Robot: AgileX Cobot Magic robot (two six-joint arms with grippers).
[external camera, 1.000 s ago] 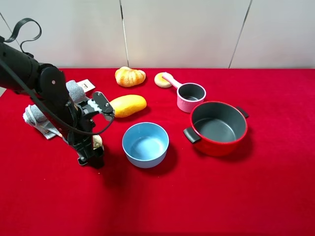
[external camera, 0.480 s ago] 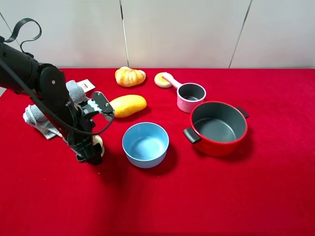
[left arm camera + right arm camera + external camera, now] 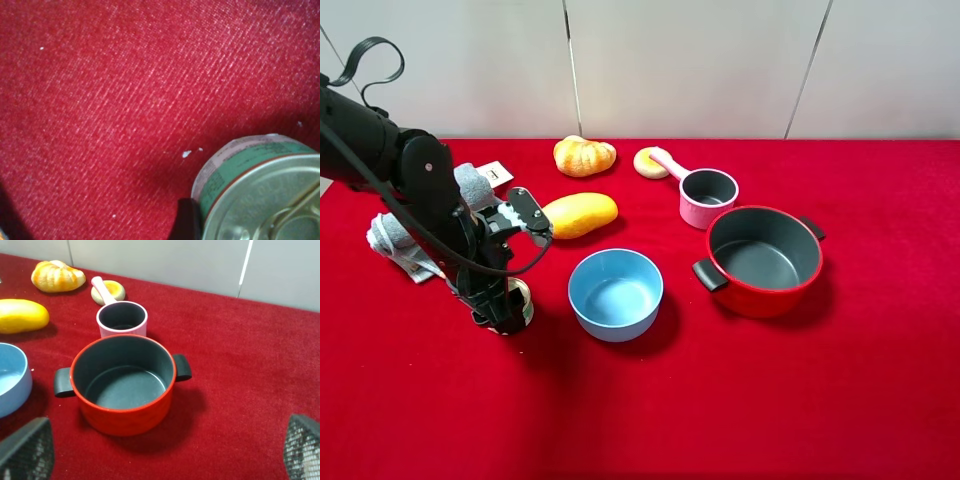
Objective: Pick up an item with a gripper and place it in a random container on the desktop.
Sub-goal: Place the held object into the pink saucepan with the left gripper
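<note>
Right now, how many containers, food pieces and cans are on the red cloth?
Containers: 3 (round blue bowl, small pink saucepan, red two-handled pot)
Food pieces: 3 (long yellow mango, orange ridged bun, pale ring)
Cans: 1 (silvery-lidded round tin can)
Total: 7

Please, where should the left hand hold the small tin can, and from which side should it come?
Grip the tin can by its low round side wall, coming from straight above, one finger on each opposite side. It stands upright on the red cloth, pull-tab lid up; being squat with a flat lid, the top gives no hold. The left hand hangs right over it.
</note>
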